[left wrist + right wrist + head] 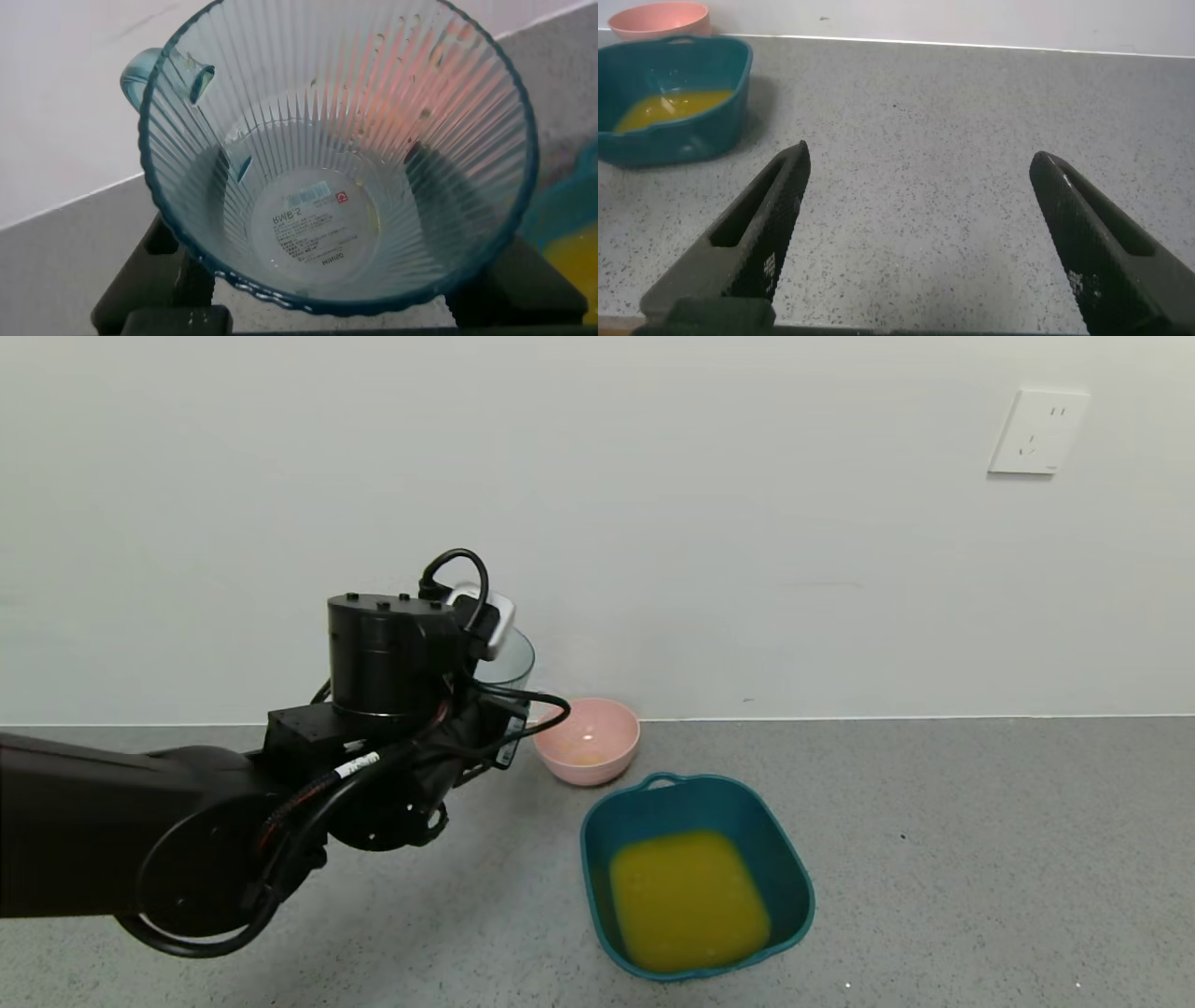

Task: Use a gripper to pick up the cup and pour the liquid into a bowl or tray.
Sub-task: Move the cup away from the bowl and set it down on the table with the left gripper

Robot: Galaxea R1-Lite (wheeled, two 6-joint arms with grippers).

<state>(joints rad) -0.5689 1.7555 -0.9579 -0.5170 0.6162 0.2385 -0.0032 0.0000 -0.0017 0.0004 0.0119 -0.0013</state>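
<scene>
The left gripper (490,709) is clamped on the cup (512,661), held upright off the counter and drained but for droplets. Just beyond it sits the pink bowl (588,739); below and to its right, the teal tub (695,877) holds the orange liquid (688,900). The right gripper (920,233) hangs spread apart.

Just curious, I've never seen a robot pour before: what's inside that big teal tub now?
The teal tub holds a pool of orange-yellow liquid that covers its floor, so whatever lies beneath cannot be seen. Nothing else shows inside.
</scene>
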